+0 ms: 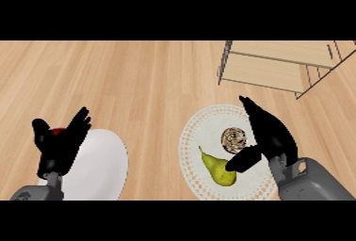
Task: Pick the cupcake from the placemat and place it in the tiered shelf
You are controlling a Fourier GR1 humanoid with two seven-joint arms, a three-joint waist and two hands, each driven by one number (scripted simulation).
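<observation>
Head view, looking steeply down on a light wooden counter (125, 80).

Cupcake (234, 140): sits on the round white lace-edged placemat (201, 122), right of centre in the view, seen from above as a brown and cream swirl. It is roughly in the middle of the mat. A yellow-green pear (217, 168) lies on the same mat, just beside the cupcake toward the lower left, stem end pointing up the frame.

Right hand (271, 134): over the right part of the placemat, fingers extended and pointing up the frame, thumb reaching left and down toward the pear. The hand is spread and has hold of nothing. The cupcake shows just left of the palm, in the gap between fingers and thumb; whether the hand touches it cannot be judged from this angle.

Left hand (59, 141): at the left edge, fingers up and relaxed, resting, nothing held. It overlaps a white plate (104, 164). A red object (61, 130) is mostly hidden behind the fingers; probably a fruit, not identifiable.

Tiered shelf (278, 61): upper right, pale wooden boards in a thin metal frame, well apart from the placemat.
</observation>
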